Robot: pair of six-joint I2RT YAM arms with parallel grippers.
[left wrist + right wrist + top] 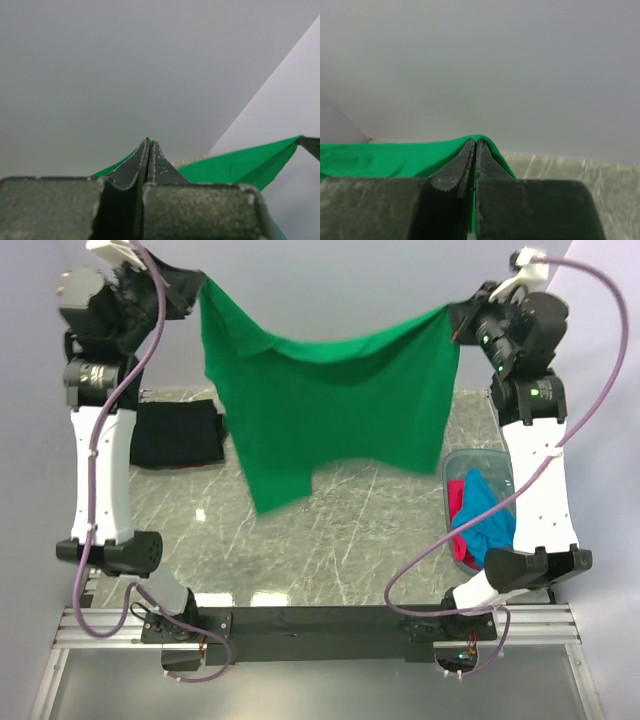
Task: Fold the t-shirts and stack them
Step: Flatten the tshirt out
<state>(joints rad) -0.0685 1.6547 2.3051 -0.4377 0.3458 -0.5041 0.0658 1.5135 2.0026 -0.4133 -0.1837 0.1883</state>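
Observation:
A bright green t-shirt [330, 405] hangs spread in the air between both arms, its lower edge dangling above the table. My left gripper [197, 285] is shut on its upper left corner; my right gripper [458, 318] is shut on its upper right corner. In the left wrist view the shut fingertips [149, 144] pinch green cloth [240, 162] that stretches off to the right. The right wrist view has the green cloth [380, 159] draped over the shut gripper [475, 142]. A folded black t-shirt [178, 433] lies on the table at the left. Blue and pink shirts [485, 515] sit in the tub.
A translucent blue plastic tub [458, 468] stands at the right side of the marble-patterned table [330, 550], beside the right arm. A plain pale wall rises behind the table.

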